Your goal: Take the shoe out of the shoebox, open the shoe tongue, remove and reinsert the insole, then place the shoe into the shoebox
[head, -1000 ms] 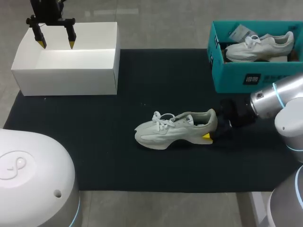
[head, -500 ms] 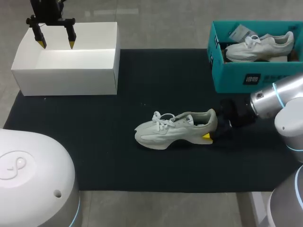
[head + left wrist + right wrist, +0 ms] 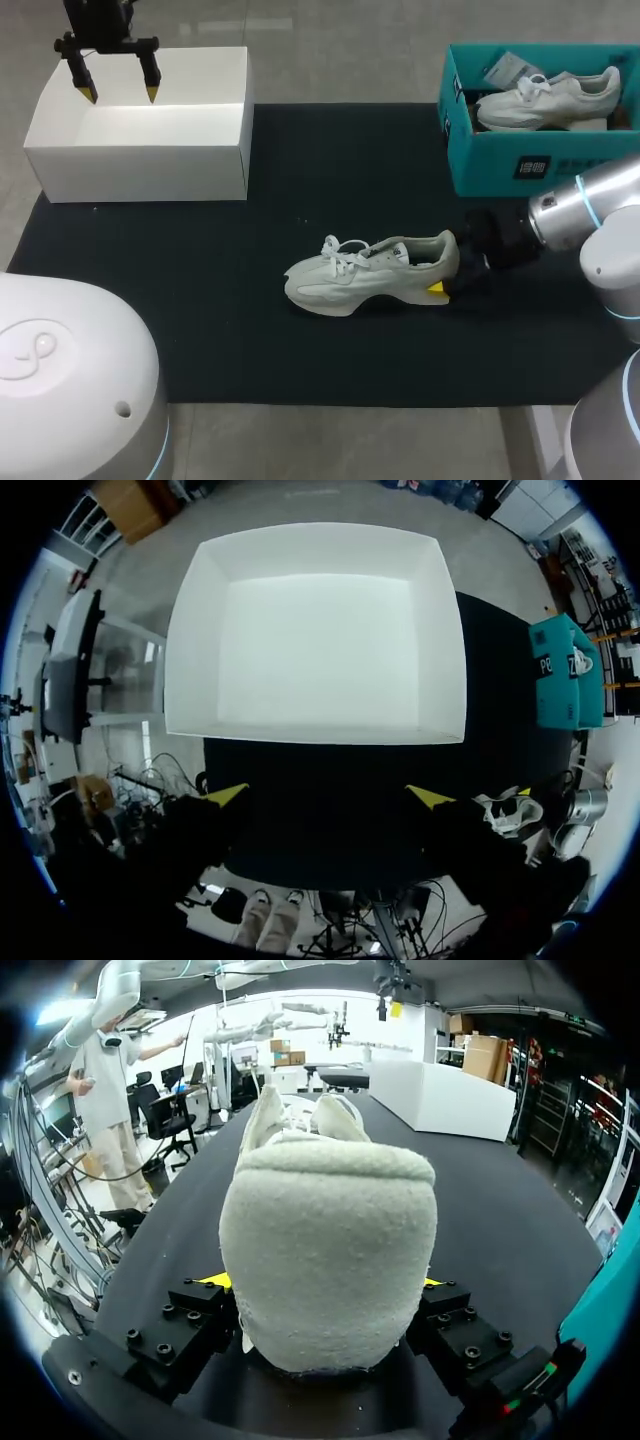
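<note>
Your shoe (image 3: 370,275) is out of its box, lying on its sole on the dark mat (image 3: 200,300) over the tabletop, toe pointing towards your left side. Your right hand (image 3: 447,274) is clamped on the heel, one finger on each side. That looks like a steadying hold, leaving the laces and tongue free to work on. Your left hand (image 3: 118,92) hangs high by the near edge of the empty white box (image 3: 140,160), fingers wide apart and holding nothing, well clear of the shoe. The teal shoebox (image 3: 520,165) on your right holds a second shoe (image 3: 545,100). Next up, I'd say, is the tongue.
</note>
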